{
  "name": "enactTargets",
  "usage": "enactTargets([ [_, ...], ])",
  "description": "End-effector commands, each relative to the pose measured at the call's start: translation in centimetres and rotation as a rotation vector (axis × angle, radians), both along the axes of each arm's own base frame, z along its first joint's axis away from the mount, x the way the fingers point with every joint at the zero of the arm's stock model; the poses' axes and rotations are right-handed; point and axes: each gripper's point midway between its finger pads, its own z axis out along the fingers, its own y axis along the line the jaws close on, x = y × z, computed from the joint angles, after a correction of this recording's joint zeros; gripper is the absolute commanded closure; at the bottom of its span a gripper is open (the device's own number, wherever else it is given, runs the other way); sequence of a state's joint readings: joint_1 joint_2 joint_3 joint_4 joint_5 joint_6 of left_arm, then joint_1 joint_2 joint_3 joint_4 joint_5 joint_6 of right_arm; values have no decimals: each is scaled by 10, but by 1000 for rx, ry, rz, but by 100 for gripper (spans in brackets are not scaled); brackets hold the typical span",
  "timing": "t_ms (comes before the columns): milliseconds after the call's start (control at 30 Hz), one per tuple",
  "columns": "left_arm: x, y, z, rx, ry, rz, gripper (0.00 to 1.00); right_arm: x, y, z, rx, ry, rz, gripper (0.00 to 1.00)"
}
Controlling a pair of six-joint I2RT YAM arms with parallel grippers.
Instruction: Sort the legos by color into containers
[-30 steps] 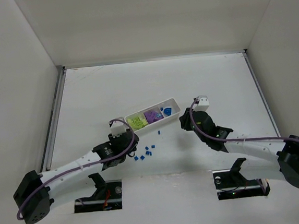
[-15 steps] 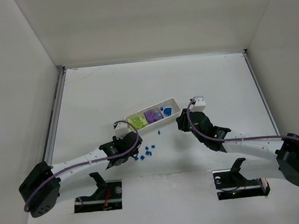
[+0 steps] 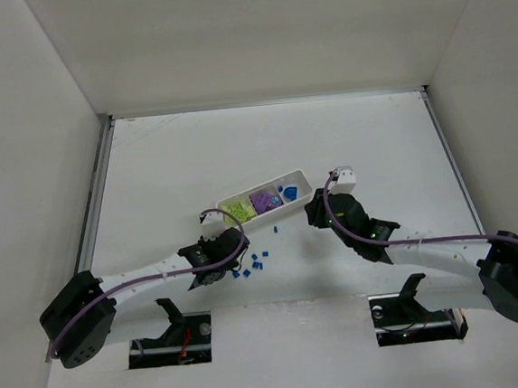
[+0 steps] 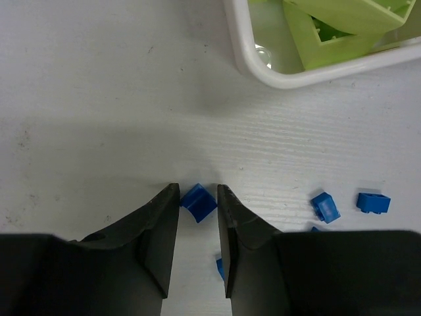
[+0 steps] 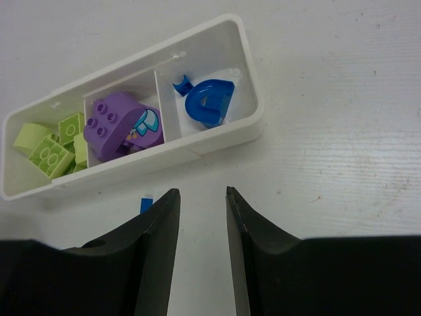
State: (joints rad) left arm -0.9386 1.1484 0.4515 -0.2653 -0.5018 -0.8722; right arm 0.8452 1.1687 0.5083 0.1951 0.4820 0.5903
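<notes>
Left jaws came down, narrowed, now pinching a blue brick [image 4: 198, 204]; right jaws spread, empty. Next: blue end of tray [image 5: 253, 99].

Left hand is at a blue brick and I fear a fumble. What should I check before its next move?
1. Blue brick centred in the left hand: ok; it sits in the gap.
2. Grip firm: cannot tell; the fingers stand close on either side, contact unclear.
3. Neighbours clear: not ok; another blue bit lies tight by a finger.
4. Blue compartment has room: ok; that end of the tray holds only a curved blue piece and one small bit.
5. Route there free: cannot tell; the right hand, open and empty, hovers beside that end.
</notes>
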Motion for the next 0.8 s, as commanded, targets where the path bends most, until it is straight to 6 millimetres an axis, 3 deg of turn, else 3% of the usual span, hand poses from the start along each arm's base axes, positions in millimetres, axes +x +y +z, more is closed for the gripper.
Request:
enactTargets([
  [0,-3,3,-2,3,11,2,78,7,15,32,67,-73,18,59],
  [133,-1,2,7,-27,-16,6,83,-11,34,31,65,-58,112,54],
  [300,5,3,16,-72,-48,22,85,-65,93,37,76,-47,382,55],
  [467,9,5,24,-101,-73,40,86,-113,146,24,34,-24,584,53],
  [633,20,15,40,-145,-125,94,86,-137,189,11,-30,-26,690,49],
  [767,36,31,50,-197,-178,190,85,-140,210,-2,-65,-29,720,49],
])
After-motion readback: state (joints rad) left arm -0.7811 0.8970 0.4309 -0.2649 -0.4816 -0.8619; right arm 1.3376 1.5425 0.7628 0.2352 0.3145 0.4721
